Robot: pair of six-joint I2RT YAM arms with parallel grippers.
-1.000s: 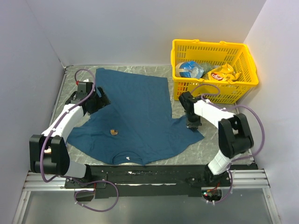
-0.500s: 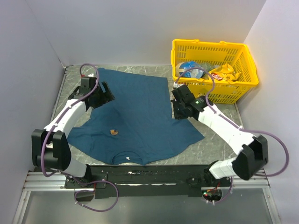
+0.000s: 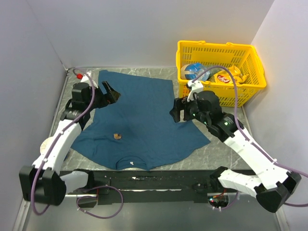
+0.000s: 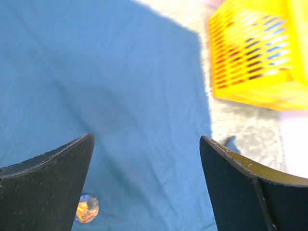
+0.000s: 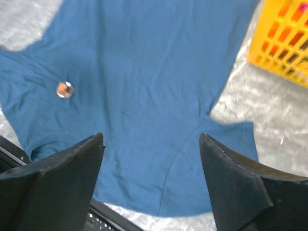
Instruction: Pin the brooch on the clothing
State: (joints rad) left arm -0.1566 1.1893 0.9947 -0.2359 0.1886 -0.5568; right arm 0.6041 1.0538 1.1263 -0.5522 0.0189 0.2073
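Orange-brown and gold brooch point(image 3: 116, 136) sits on the dark teal-blue cotton T-shirt point(image 3: 139, 115), on the chest near the collar; we cannot tell whether its pin goes through the cloth. The shirt lies spread flat on the grey marbled table point(image 3: 226, 144). We see the left gripper point(image 3: 111, 91) and the right gripper point(image 3: 175, 113) both gaping wide and empty, hovering over the far part of the shirt, well apart from the brooch. We judge this a retreat step: next, both grippers keep drawing back and leave the tiny trinket where it is on the fabric.

Only the top view shows the whole shirt, both arms and the contents of the yellow plastic basket point(image 3: 214, 44). The left wrist view shows the brooch beside its own finger; the right wrist view shows it as a round disc.
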